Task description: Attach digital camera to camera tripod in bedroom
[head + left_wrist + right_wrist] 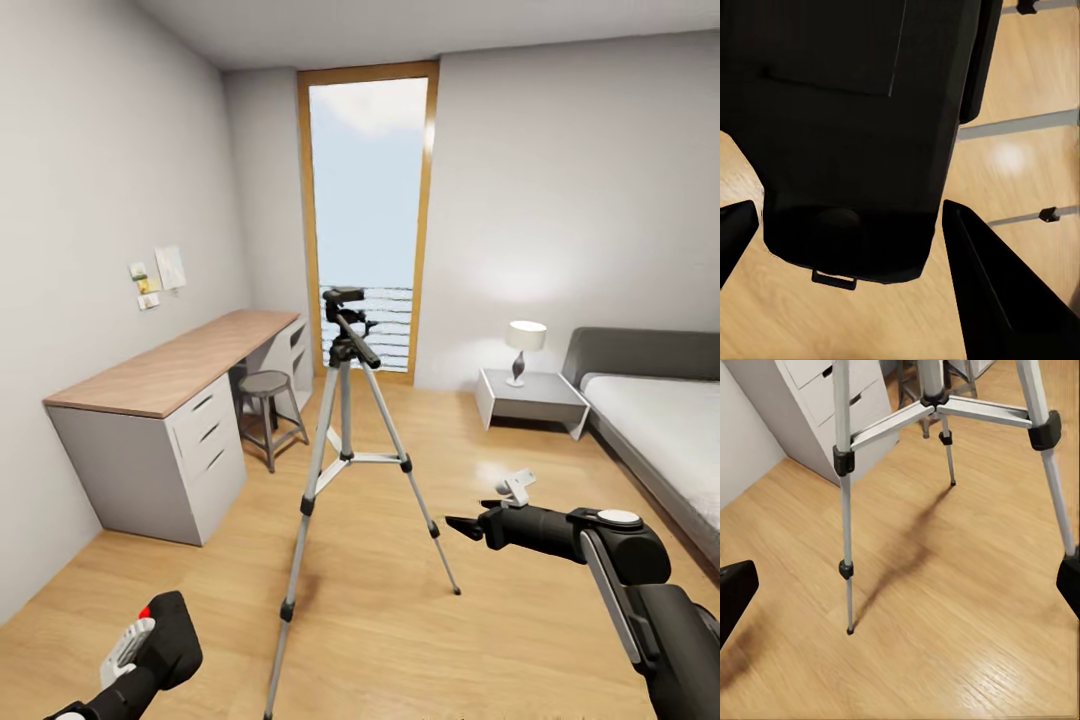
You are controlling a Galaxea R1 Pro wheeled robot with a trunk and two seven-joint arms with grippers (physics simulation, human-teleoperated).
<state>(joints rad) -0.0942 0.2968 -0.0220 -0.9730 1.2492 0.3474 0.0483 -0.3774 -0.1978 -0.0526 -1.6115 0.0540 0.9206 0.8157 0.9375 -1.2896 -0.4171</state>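
Note:
The camera tripod (343, 420) stands on the wood floor in the middle of the bedroom, its black head and pan handle in front of the tall window. Its silver legs (844, 510) spread across the right wrist view. The digital camera (165, 632), black with a red button and a pale grey panel, sits low at the left, left of the tripod's near leg. My left gripper (145, 660) is shut on it; its dark body (847, 112) lies between both fingers (1001, 300). My right gripper (466, 514) hangs open and empty, right of the tripod, pointing toward it.
A wood-topped desk (170, 370) with white drawers runs along the left wall, with a round grey stool (268, 385) beside it. A white nightstand (530, 398) with a lamp (523, 345) and a grey bed (660, 420) stand at the right. The tall window (368, 200) is behind the tripod.

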